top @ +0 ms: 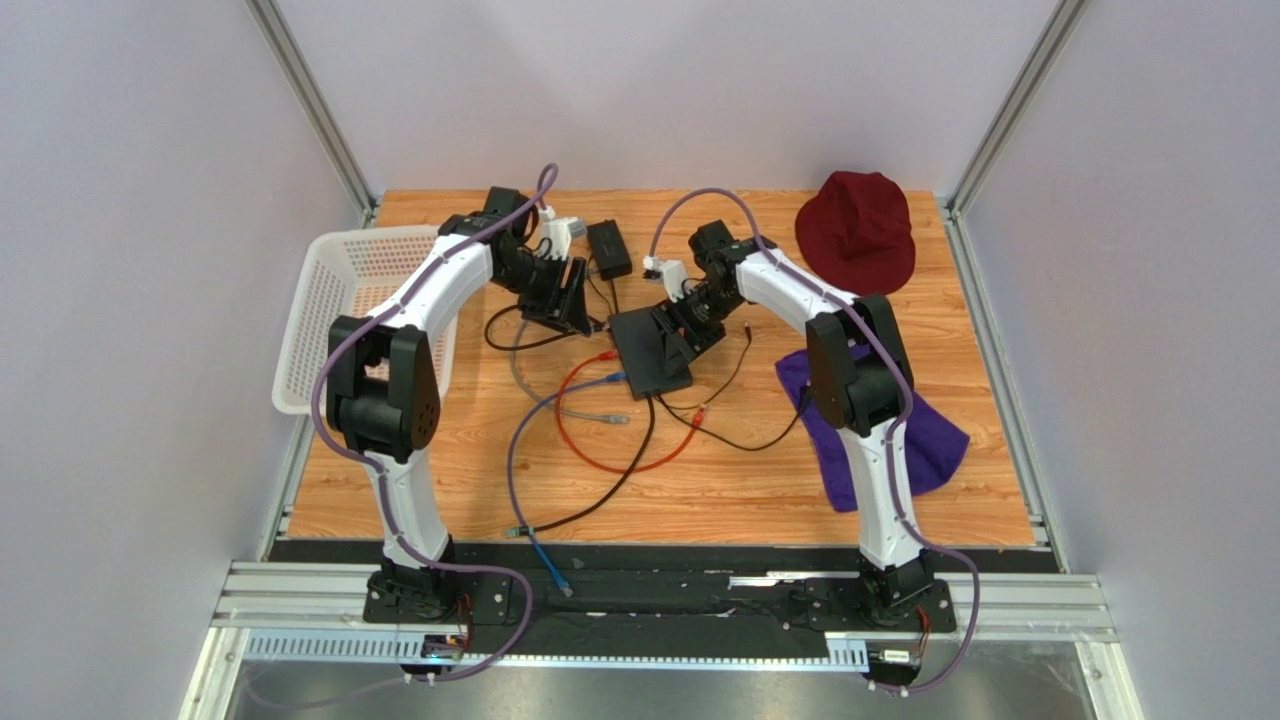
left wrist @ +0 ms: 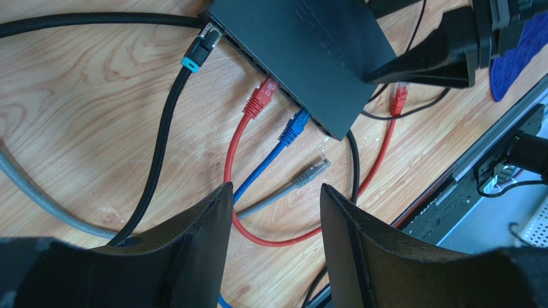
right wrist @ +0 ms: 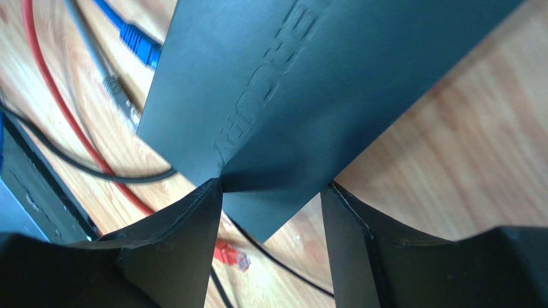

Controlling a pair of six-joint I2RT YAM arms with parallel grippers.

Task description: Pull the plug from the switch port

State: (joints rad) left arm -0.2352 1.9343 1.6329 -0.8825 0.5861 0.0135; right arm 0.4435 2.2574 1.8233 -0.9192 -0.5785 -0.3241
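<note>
The blue plug, likely the target, is best being pinched by its body and drawn straight out of the port row while the switch box, lying mid-worktop, is being steadied. The plug is sitting just ahead of the left gripper, which is being held open and empty. A box corner is being straddled by the right gripper; whether it is being clamped cannot be told.

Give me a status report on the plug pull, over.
Left tool open, empty. Right tool straddles the switch corner, grip unclear. Red plug and blue plug seated in the switch port. Loose grey plug lies beside them.
</note>
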